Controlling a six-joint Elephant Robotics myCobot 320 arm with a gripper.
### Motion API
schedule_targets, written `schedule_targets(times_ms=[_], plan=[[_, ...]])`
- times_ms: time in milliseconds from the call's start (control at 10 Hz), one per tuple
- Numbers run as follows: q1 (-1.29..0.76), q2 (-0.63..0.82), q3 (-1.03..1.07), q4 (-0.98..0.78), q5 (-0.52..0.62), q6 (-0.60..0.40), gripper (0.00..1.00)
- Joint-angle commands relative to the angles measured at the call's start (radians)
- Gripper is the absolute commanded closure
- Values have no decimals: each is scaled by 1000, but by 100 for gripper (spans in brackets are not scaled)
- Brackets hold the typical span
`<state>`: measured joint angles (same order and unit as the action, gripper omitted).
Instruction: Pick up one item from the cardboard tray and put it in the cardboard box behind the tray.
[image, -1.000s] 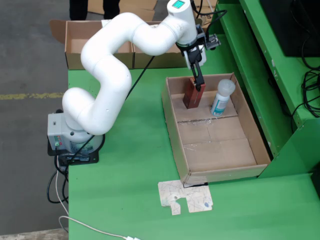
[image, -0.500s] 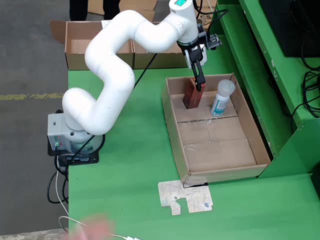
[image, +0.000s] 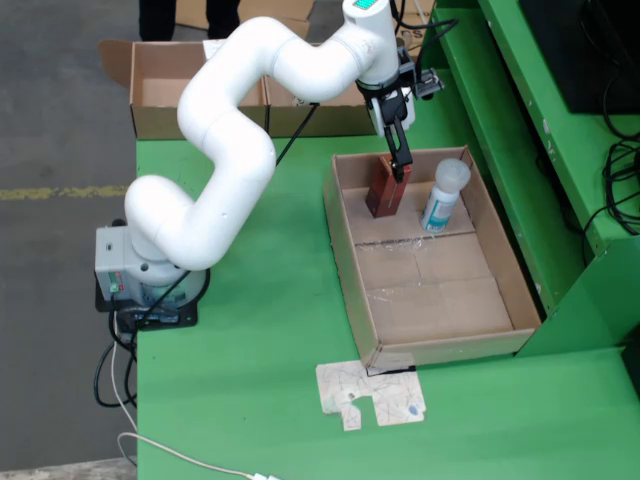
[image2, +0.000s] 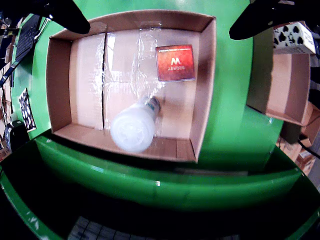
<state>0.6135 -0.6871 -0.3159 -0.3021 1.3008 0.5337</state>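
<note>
Gripper open — wrist view shows dark fingers spread wide apart, holding nothing, hanging over far end of cardboard tray. Red box stands upright below the fingertips; contact unclear. White bottle beside it — upright, slightly tilted, cap up.

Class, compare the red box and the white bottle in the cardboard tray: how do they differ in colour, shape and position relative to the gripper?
Colour: the red box is dark red with a printed top; the bottle is white with a blue-green label.
Shape: the box is flat-sided and rectangular; the bottle is round with a wide cap.
Position: in the fixed view the gripper hangs right at the box, while the bottle stands clear to its right.
Both stand upright at the same end of the tray.
</note>
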Motion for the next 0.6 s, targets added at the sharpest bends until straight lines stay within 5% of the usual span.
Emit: schedule_targets(times_ms=[0,500], plan=[[9,45,-9,37,-6,2,0],[1,-121,316,-119,1,-7,0]])
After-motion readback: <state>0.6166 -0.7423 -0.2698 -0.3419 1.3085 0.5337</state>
